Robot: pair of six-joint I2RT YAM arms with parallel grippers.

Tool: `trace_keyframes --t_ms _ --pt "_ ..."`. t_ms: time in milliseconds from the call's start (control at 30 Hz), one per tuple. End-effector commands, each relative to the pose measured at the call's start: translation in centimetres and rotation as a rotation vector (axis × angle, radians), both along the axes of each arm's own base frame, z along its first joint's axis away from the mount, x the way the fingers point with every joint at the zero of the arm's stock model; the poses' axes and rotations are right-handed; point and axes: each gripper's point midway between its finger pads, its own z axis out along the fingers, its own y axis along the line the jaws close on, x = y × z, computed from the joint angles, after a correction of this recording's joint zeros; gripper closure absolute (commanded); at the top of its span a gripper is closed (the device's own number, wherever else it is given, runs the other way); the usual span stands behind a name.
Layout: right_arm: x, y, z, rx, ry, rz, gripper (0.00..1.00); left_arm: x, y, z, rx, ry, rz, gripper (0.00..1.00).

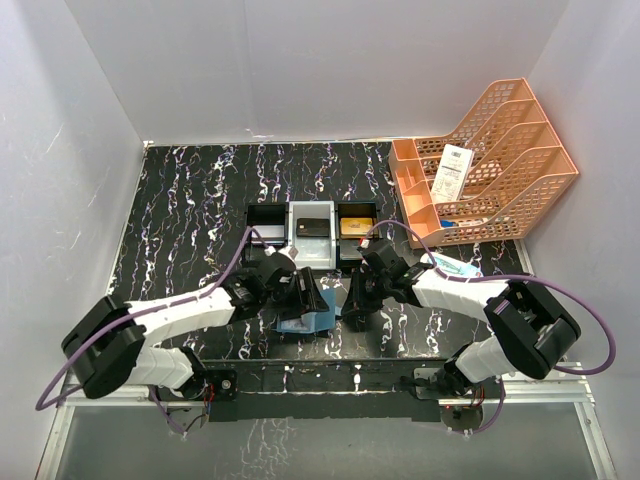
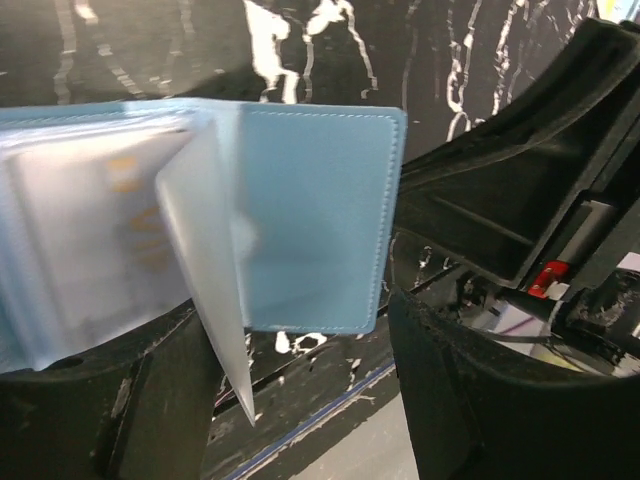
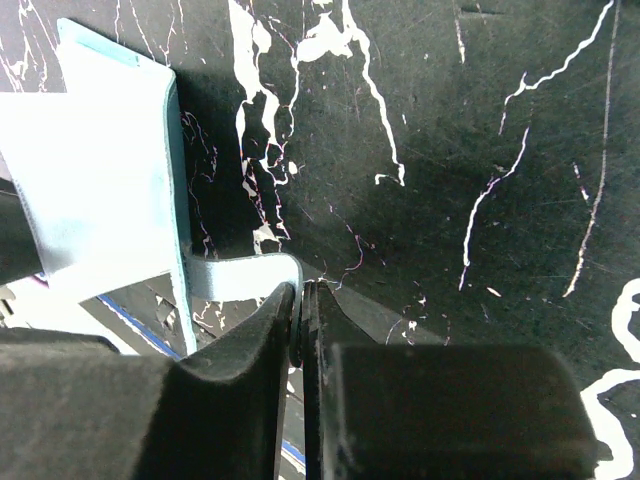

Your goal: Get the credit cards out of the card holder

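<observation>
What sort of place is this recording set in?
Most likely a lab test cell, not a home or office: plain white walls box in a black marbled table, the left arm and right arm are mounted at its near edge, and an orange file rack stands in the far right corner.

The left arm (image 1: 185, 318) and the right arm (image 1: 455, 290) are each made of smooth white tubes joined by big, chunky black blocks. Each one stands on a small black base (image 1: 215, 382) with little wires around it. A long purple cable (image 1: 225, 272) runs in loops along each arm, the fingers (image 3: 230, 400) are thick, dull black plastic with rounded edges, and a small red tag (image 2: 548, 280) sits on one black part beside some thin wires.
</observation>
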Motion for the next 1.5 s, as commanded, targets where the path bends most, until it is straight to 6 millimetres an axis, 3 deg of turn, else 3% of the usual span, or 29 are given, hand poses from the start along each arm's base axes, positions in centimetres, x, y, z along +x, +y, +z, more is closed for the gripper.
trace_keyframes --t_ms 0,300,467,567,733,967,1133,1333,1467 --pt "1.0 0.6 1.1 0.029 -0.041 -0.009 0.9 -0.2 -4.0 1.6 -0.147 -0.013 -0.132 0.39" --pt "2.8 -1.8 3.3 -0.048 -0.148 -0.157 0.65 -0.8 -5.4 -1.1 -0.063 0.015 -0.207 0.42" --pt "4.2 -3.7 6.2 -0.08 -0.245 -0.27 0.64 -1.2 -4.7 -2.4 -0.005 0.032 -0.204 0.43" --pt "4.5 -2.6 8.6 0.012 -0.293 -0.257 0.69 -1.3 -4.5 -2.3 0.007 0.022 -0.206 0.43" --pt "3.1 1.6 10.9 0.227 -0.242 -0.111 0.83 -1.2 -4.6 -1.0 -0.012 -0.017 -0.22 0.42" --pt "2.1 5.5 10.8 0.365 -0.14 0.0 0.89 -1.7 -4.8 0.3 -0.047 -0.043 -0.269 0.47" --pt "2.2 6.6 10.0 0.353 -0.113 0.022 0.89 -2.1 -5.5 1.1 -0.095 -0.047 -0.305 0.48" --pt "3.0 4.3 7.9 0.203 -0.107 -0.1 0.89 -1.2 -7.3 3.1 -0.173 -0.112 -0.331 0.49" --pt "3.5 1.9 7.2 0.107 -0.136 -0.196 0.89 -0.9 -7.7 2.0 -0.153 -0.104 -0.346 0.51"
